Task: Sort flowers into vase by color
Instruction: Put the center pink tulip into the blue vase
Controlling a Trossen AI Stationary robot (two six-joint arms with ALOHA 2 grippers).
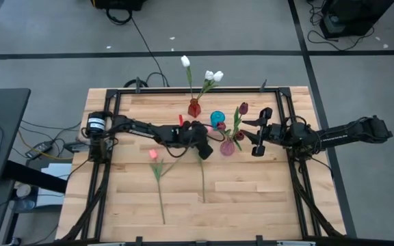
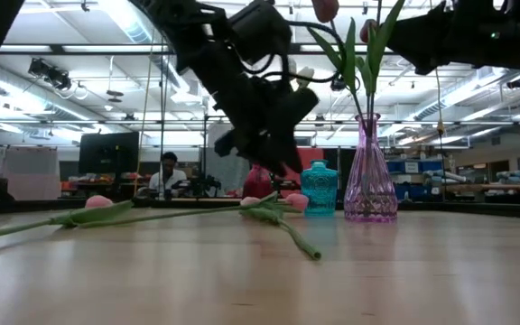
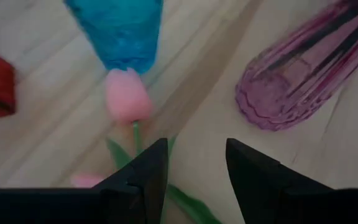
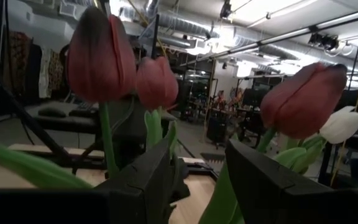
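My left gripper (image 1: 206, 149) (image 3: 196, 158) hovers open, just above two pink tulips lying on the table. One pink head (image 3: 128, 93) rests against the foot of the blue vase (image 3: 120, 28), and its stem (image 3: 191, 205) runs under the gap between the fingers. A third pink tulip (image 1: 153, 154) lies farther left. My right gripper (image 1: 256, 140) (image 4: 197, 168) is open and level beside the pink glass vase (image 1: 228, 145), which holds maroon tulips (image 4: 98, 56). A green stem (image 4: 219, 196) shows between its fingers. White tulips (image 1: 214, 76) stand in the red vase (image 1: 194, 107).
The three vases stand close together at the table's far middle, between the two arms. Black frame rails (image 1: 111, 123) run along the table's left, right and far sides. Bare wood (image 1: 252, 198) lies toward the near edge. A person (image 2: 167, 173) sits in the room beyond.
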